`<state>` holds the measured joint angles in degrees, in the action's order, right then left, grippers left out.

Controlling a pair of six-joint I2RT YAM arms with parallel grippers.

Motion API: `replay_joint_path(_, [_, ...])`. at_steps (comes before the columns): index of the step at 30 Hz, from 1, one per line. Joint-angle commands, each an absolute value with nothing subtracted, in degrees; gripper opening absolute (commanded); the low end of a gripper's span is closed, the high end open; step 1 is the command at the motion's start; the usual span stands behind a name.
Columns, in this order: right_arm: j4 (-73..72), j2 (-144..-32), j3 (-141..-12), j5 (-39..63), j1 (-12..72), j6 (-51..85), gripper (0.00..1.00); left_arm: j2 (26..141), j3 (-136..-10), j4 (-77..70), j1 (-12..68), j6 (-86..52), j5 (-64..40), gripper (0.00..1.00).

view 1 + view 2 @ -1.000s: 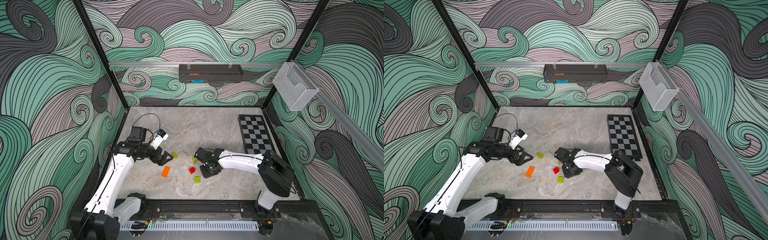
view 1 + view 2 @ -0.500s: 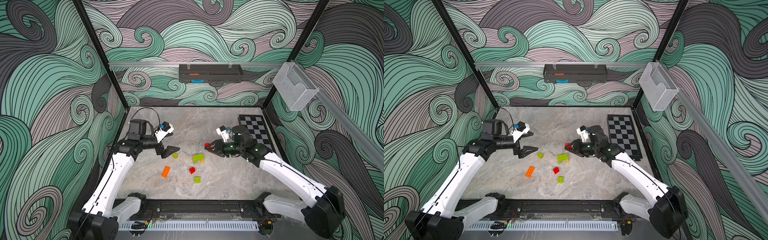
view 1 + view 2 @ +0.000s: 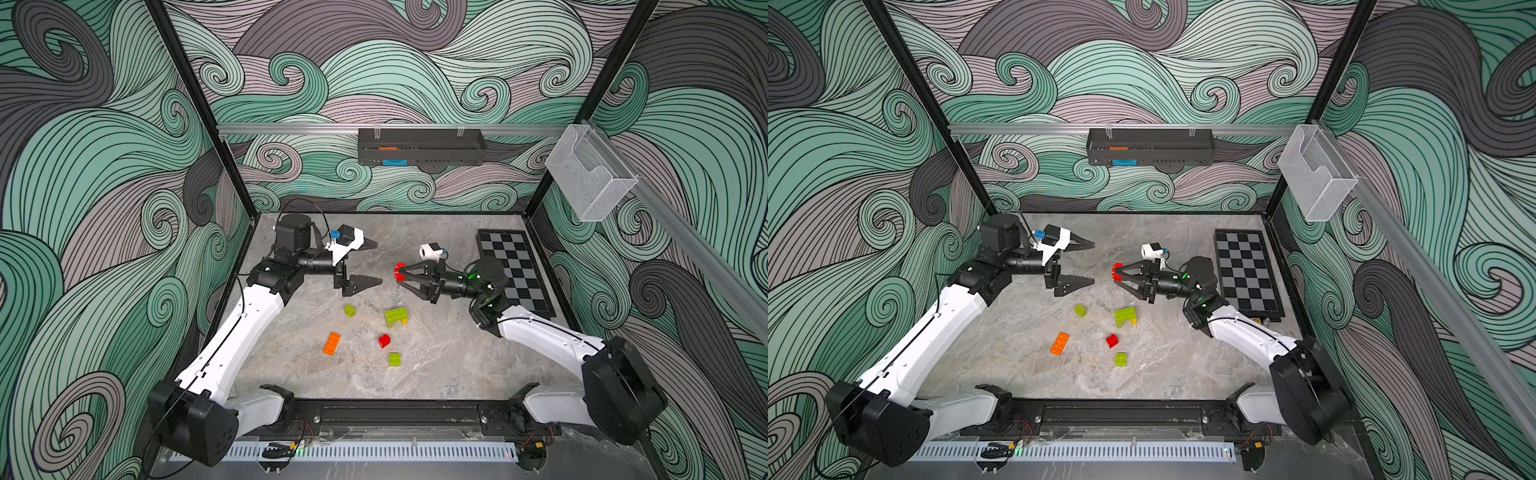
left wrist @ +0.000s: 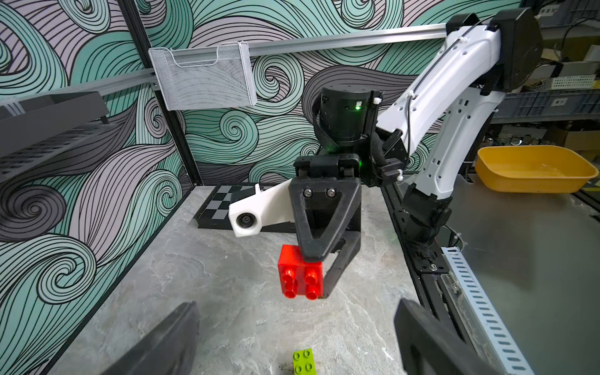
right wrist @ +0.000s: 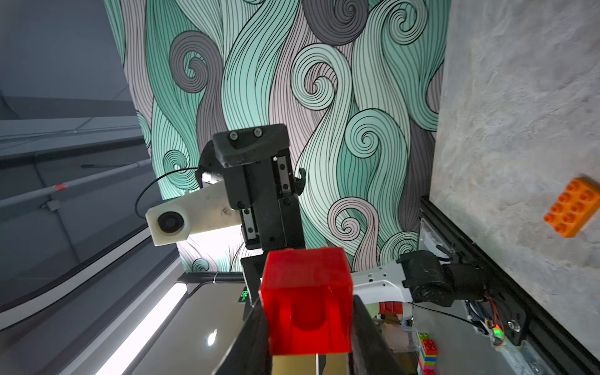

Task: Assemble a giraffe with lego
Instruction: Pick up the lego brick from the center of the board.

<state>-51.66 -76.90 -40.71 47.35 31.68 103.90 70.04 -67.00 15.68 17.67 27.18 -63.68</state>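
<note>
Now the right gripper (image 3: 401, 276) pinches a red brick (image 3: 399, 269) at its fingertips above the table (image 3: 436, 357), studs toward the wide-spread left gripper (image 3: 378, 262), near but apart; other lego bricks (image 3: 332, 343) lie loose below.

We see walls (image 3: 124, 166) covered in swirling waves of teal, mauve and dark grey, lined in black. The desk (image 3: 436, 365) is pale grey with marble veining. The chequered board (image 3: 519, 255) alternates black and grey squares. We count a long orange brick (image 3: 332, 343), a red brick (image 3: 384, 341), a lime green brick (image 3: 350, 310), a second lime green brick (image 3: 395, 359) and a lime green and yellow stack (image 3: 395, 316). A second red brick (image 4: 300, 276) shows at the black right tool (image 3: 401, 276).
</note>
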Motion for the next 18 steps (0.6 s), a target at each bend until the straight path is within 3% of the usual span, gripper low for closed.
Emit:
replay_joint_path(1, [-61.6, -77.7, -41.3, 49.0, 33.2, 109.4, 0.13, 71.1, -70.0, 14.9, 19.1, 26.2, -64.2, 0.95])
replay_joint_path(10, [-64.4, -79.4, -42.8, 47.7, 35.7, 110.8, 0.12, 72.8, -71.5, 21.3, 21.2, 32.3, -64.0, 0.89])
replay_joint_path(18, [-64.2, -79.6, -43.5, 47.2, 36.3, 110.4, 0.12, 73.6, -72.2, 24.1, 24.0, 31.8, -62.8, 0.78])
